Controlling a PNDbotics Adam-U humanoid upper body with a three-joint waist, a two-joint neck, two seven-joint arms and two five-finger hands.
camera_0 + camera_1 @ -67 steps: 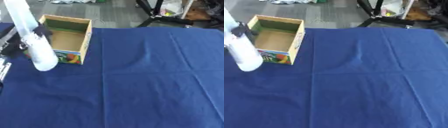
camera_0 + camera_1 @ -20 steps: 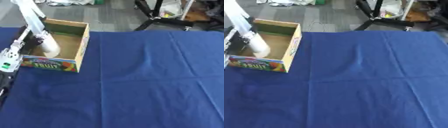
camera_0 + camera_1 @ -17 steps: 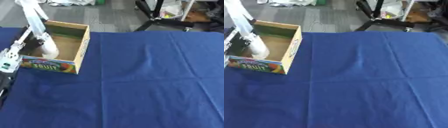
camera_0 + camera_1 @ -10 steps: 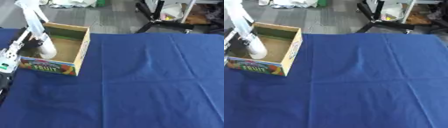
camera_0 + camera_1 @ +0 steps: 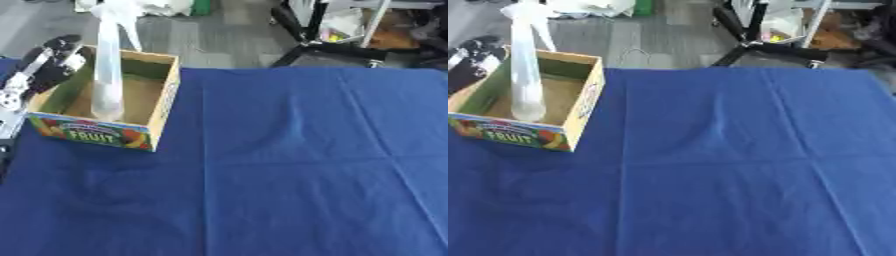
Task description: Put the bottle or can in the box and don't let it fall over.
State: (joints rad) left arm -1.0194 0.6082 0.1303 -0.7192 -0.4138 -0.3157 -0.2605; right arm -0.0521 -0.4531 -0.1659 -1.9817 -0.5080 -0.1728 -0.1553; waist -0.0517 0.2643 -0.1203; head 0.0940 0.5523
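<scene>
Since a moment ago the left robot hand [image 5: 48, 62] has let go of the spray bottle [image 5: 108, 70] and is now sitting outside the box [image 5: 156, 107], by its left wall, with nothing in its grasp; whether its fingers are straight or curled cannot be told. The bottle is standing upright on the box floor, near the middle of the front wall, its trigger head rising well above the rim. The cardboard box, printed with fruit on its near face, is resting on the blue cloth [image 5: 289, 165] covering the worktop, at the far left.
</scene>
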